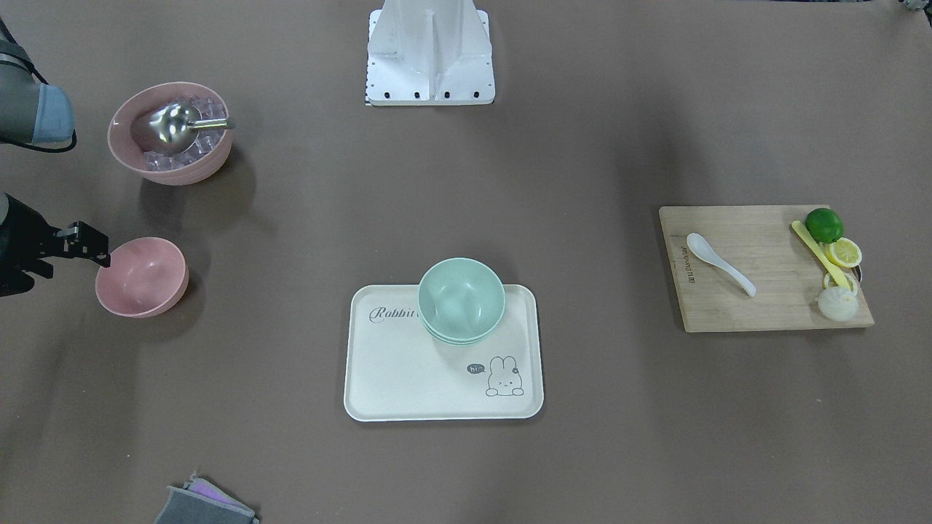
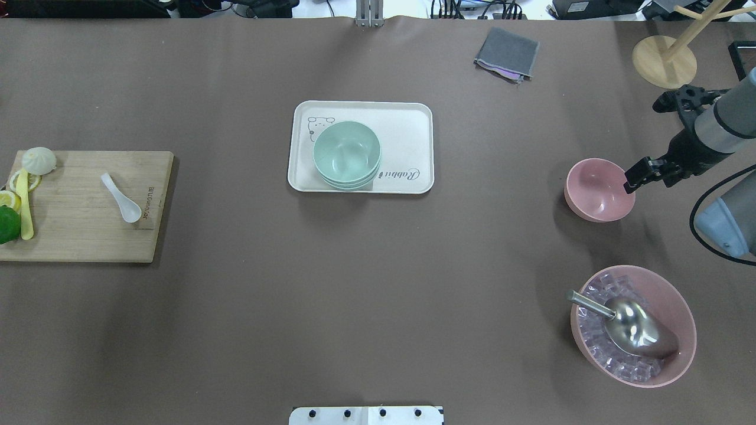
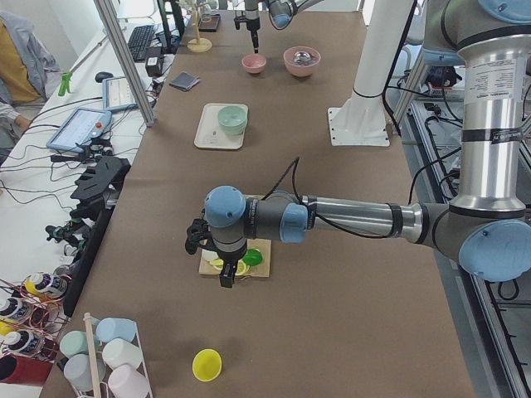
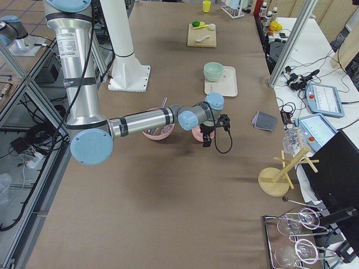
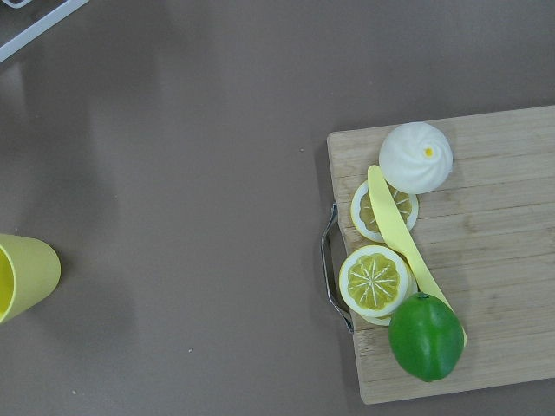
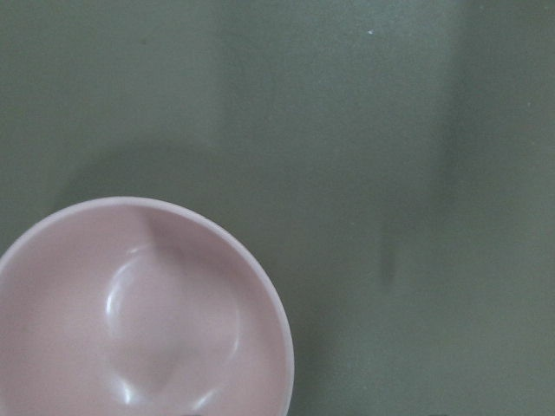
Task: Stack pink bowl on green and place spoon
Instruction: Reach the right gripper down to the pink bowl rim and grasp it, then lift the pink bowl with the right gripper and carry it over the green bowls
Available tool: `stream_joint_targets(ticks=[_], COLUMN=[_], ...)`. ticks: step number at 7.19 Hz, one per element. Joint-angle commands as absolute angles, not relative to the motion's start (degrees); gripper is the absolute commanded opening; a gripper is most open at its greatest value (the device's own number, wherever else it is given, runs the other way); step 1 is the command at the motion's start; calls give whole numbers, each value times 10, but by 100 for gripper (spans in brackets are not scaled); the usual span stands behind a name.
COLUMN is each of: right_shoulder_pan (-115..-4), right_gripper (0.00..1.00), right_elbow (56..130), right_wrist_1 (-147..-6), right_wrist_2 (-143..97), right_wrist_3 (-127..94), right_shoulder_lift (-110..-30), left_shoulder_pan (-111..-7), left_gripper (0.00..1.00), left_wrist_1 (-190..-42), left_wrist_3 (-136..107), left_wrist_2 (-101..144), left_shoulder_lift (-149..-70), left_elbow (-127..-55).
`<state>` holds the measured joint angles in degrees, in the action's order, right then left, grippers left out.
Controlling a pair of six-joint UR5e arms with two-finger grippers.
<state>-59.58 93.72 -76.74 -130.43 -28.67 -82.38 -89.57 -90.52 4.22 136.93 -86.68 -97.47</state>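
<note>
The small pink bowl (image 2: 599,190) sits upright on the table at the right; it also shows in the front view (image 1: 142,276). My right gripper (image 2: 629,185) points down at its right rim, its tip at the rim (image 1: 104,256). I cannot tell whether its jaws are open or shut. The mint-green bowls (image 2: 346,153) stand nested on a white tray (image 2: 413,130) at the centre. The white spoon (image 2: 121,198) lies on a wooden board (image 2: 77,236) at the left. My left gripper (image 3: 226,280) hovers beside that board, seen only in the left side view.
A larger ribbed pink bowl (image 2: 679,307) with ice and a metal scoop (image 2: 632,327) stands near the small pink bowl. The board also holds a lime, lemon slices, a yellow utensil and a bun. A grey cloth (image 2: 507,53) and a wooden stand (image 2: 664,62) lie at the far right.
</note>
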Motion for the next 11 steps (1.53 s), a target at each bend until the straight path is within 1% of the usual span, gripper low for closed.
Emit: stream_joint_targets(ticks=[1, 2, 3, 4, 5, 7, 8, 9, 10, 11], right_shoulder_pan=[-577, -572, -571, -570, -571, -571, -571, -571, -571, -556], right_gripper=[79, 74, 73, 58, 1, 0, 0, 0, 0, 0], right_elbow=[922, 909, 889, 874, 876, 879, 887, 905, 911, 913], right_wrist_1=[-767, -766, -737, -714, -714, -713, -714, -716, -722, -720], right_wrist_2=[-1303, -1303, -1303, -1303, -1308, -1310, -1310, -1312, -1337, -1345], right_wrist_3=[-304, -304, -304, -305, -311, -350, -353, -402, -491, -586], right_shoulder_lift=[-806, -805, -806, -807, -801, -796, -795, -780, -731, -684], left_shoulder_pan=[-896, -896, -896, -896, -896, -896, -896, -880, -830, -789], left_gripper=[98, 98, 98, 98, 98, 98, 98, 98, 98, 98], left_wrist_1=[-906, -906, -906, -906, -906, -906, -906, -906, -926, -1003], left_wrist_3=[41, 41, 41, 41, 41, 41, 41, 24, -70, -198], left_wrist_2=[1368, 1368, 1368, 1368, 1368, 1369, 1369, 1372, 1394, 1389], left_shoulder_lift=[-869, -869, -869, -870, -870, -870, -870, -871, -876, -878], left_elbow=[-975, -975, -975, -975, -976, -976, -976, -983, -988, -990])
